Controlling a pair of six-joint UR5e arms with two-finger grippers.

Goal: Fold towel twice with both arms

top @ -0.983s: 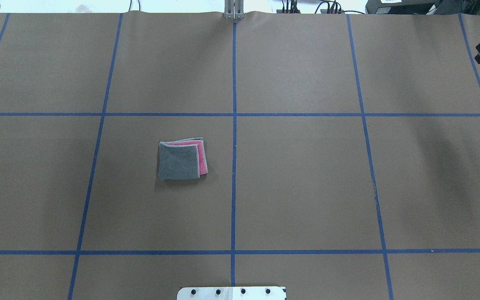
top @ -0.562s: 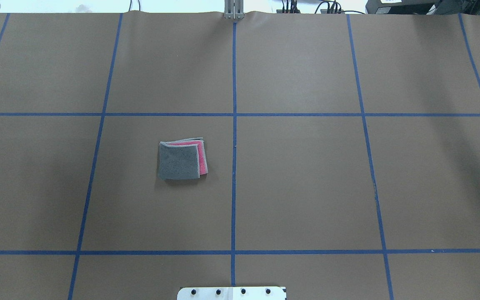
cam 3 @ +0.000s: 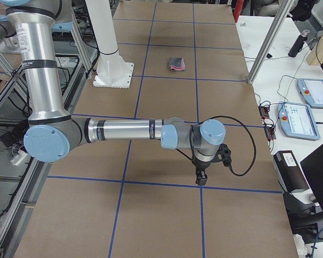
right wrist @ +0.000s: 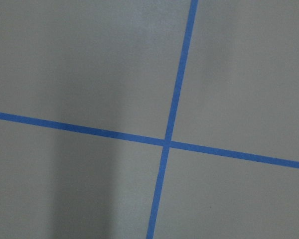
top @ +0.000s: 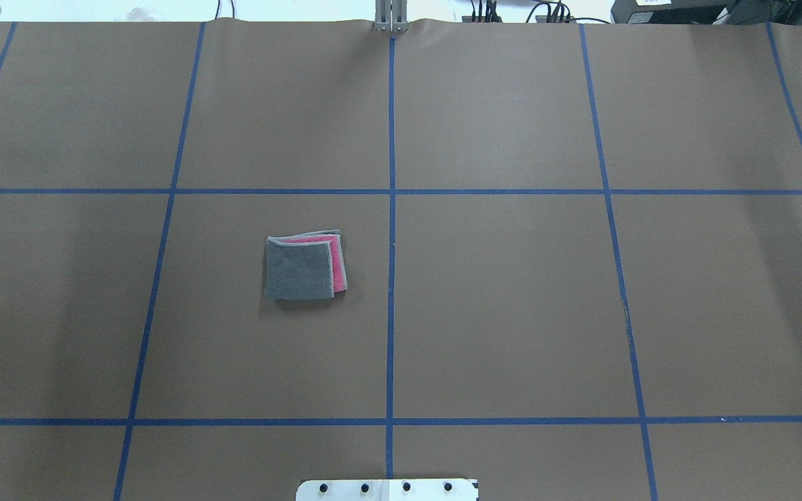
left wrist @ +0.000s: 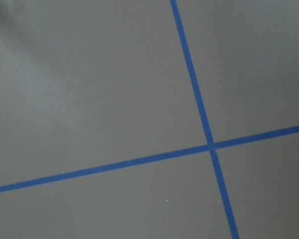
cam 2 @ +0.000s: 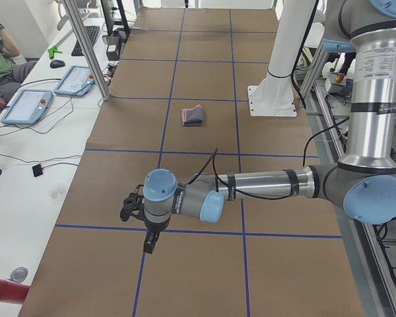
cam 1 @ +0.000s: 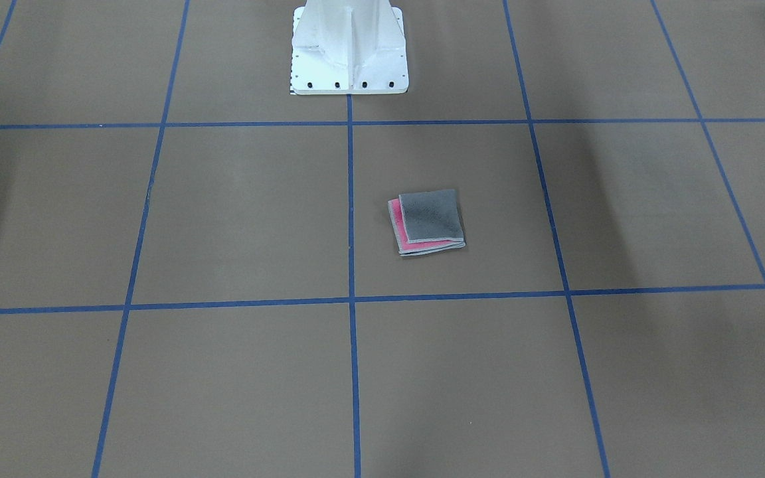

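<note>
The towel [top: 300, 268] lies folded small on the brown table, left of the centre tape line, dark grey face up with a pink strip along its right and far edges. It also shows in the front view [cam 1: 430, 219], the left side view [cam 2: 193, 115] and the right side view [cam 3: 176, 64]. My left gripper [cam 2: 148, 244] points down near the table's left end, far from the towel. My right gripper [cam 3: 201, 177] points down near the right end. I cannot tell whether either is open or shut. Both wrist views show only table and blue tape.
The white pedestal base [cam 1: 349, 46] stands at the robot's side of the table. Blue tape lines [top: 391, 209] grid the brown cover. A side bench with tablets [cam 2: 26, 105] and a seated operator [cam 2: 0, 59] runs along the far edge behind metal posts [cam 3: 269, 37].
The right gripper, seen at the overhead view's top right edge a second ago, has left that view. The towel has not moved.
</note>
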